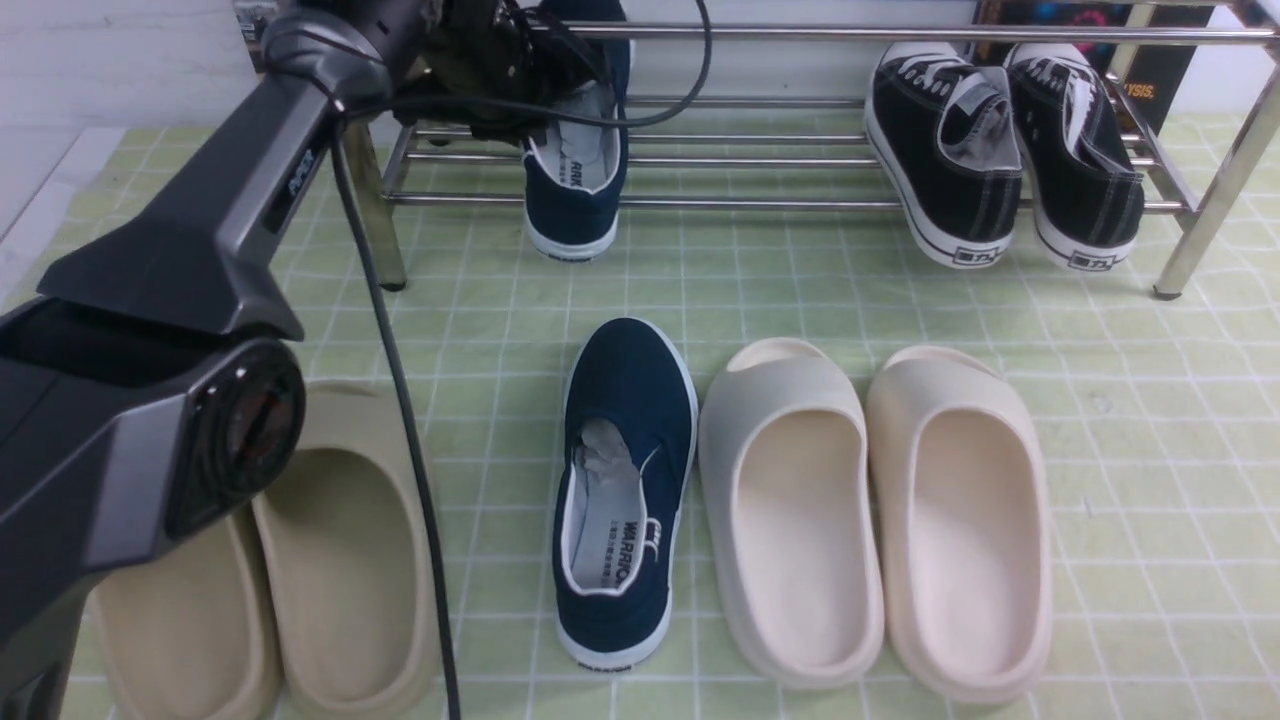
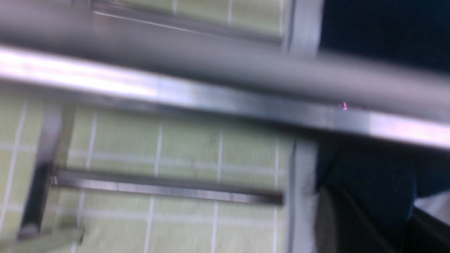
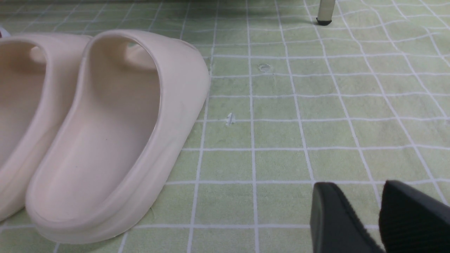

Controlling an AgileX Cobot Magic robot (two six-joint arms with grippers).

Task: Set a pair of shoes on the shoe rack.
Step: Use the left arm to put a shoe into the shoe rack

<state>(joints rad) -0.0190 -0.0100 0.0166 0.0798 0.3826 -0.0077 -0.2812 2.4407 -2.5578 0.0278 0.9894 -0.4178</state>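
One navy shoe lies on the lower tubes of the chrome shoe rack, toe to the back and heel hanging over the front tube. Its mate sits on the green mat in the middle. My left gripper is at the racked shoe's opening. In the blurred left wrist view its fingers stand on either side of the navy shoe wall, beside a rack tube; the blur hides whether they still press. My right gripper hovers open over bare mat with nothing between its fingers.
Two black lace-up sneakers lean on the rack's right end. Cream slides lie right of the floor shoe and beige slides lie left, partly under my left arm. A cream slide and a rack leg show in the right wrist view.
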